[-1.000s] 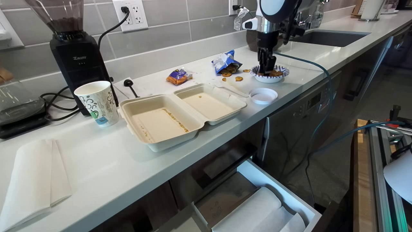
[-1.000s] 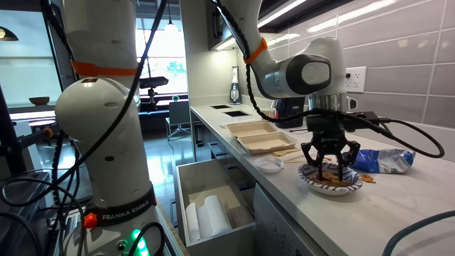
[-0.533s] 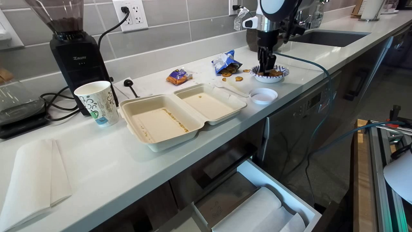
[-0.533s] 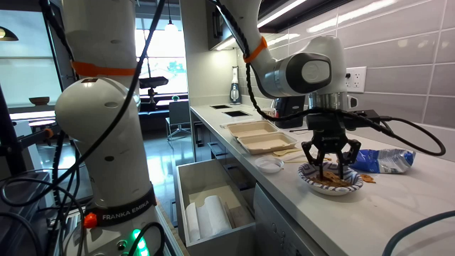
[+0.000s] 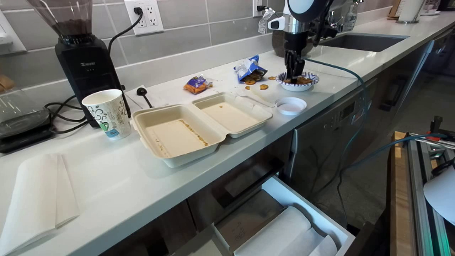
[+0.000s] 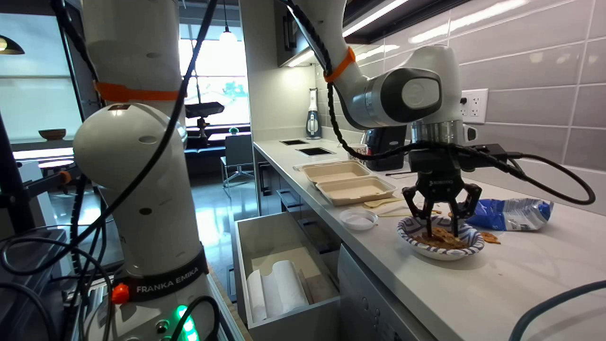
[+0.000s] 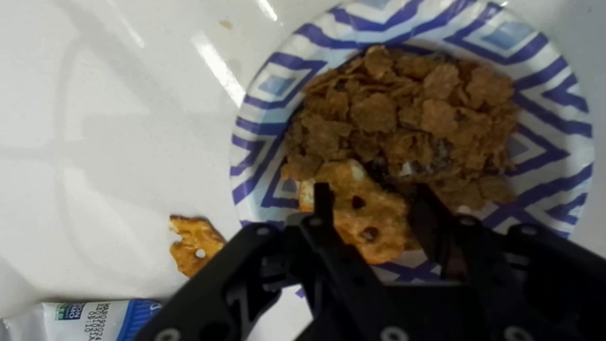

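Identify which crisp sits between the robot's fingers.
The crisp in the patterned bowl, with fingers on either side; the loose crisps near the blue bag lie on the counter.

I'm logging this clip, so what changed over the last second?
In an exterior view, the fingers have risen slightly within the patterned bowl; whether they grip the pretzel crisp between them is unclear. The blue snack bag and open clamshell container stayed put.
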You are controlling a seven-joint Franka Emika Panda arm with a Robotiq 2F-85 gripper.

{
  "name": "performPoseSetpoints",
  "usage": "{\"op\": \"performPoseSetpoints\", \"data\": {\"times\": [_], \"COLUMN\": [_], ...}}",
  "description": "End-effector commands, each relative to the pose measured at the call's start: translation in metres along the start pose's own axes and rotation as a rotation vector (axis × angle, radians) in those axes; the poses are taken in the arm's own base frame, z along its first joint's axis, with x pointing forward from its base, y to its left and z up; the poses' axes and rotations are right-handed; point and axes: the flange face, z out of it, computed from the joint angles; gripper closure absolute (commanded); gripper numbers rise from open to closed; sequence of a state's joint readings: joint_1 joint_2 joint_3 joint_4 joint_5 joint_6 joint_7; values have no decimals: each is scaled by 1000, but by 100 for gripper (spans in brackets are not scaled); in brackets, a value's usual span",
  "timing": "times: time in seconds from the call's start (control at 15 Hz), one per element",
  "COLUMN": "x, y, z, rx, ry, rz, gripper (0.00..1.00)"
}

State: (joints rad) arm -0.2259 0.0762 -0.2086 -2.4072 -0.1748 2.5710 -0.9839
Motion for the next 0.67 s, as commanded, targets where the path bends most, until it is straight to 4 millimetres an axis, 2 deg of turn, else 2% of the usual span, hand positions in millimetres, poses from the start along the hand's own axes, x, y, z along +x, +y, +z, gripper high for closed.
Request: {"op": "performPoseSetpoints", "data": {"times": [0.0,0.33,0.6], "x": [-3,-3,-3], "y": [-2,-2,-2], "z": [-2,-3,-5], "rx": [-5,-7,-12], "ry": [21,23,26], "rz": [-5,-4,-3], "gripper": [53,58,57]}}
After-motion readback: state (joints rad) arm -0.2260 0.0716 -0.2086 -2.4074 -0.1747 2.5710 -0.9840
